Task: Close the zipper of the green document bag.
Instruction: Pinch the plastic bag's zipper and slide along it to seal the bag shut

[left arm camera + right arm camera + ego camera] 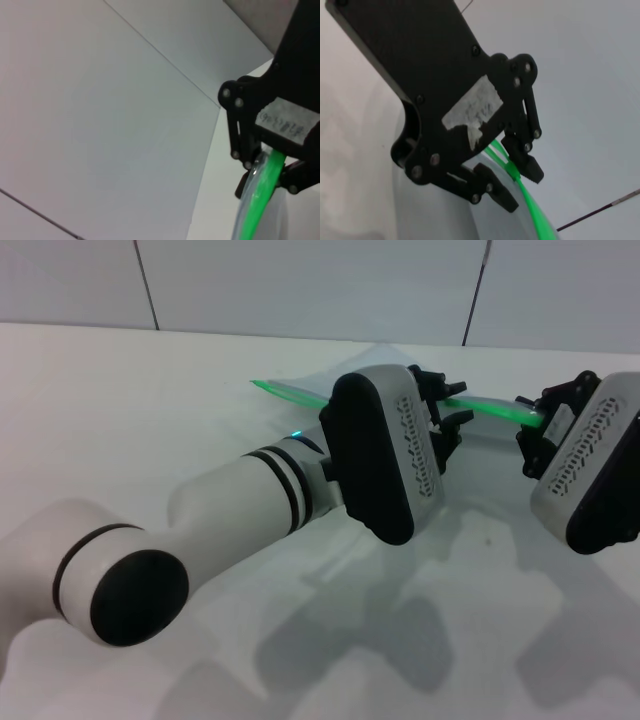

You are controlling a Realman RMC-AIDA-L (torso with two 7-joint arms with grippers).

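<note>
Where grippers pinch it, zipper (290, 393) glows bright green

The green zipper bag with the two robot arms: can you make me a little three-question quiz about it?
1. True or false: the green document bag lies flat on the table.
2. Which pincer sits at the zipper end on the robot's right? A) left pincer B) right pincer
3. Fill in: the zipper strip is bright ____.

Key: 1 false, both pincers hold its green edge up off the table. 2 B. 3 green.
</note>
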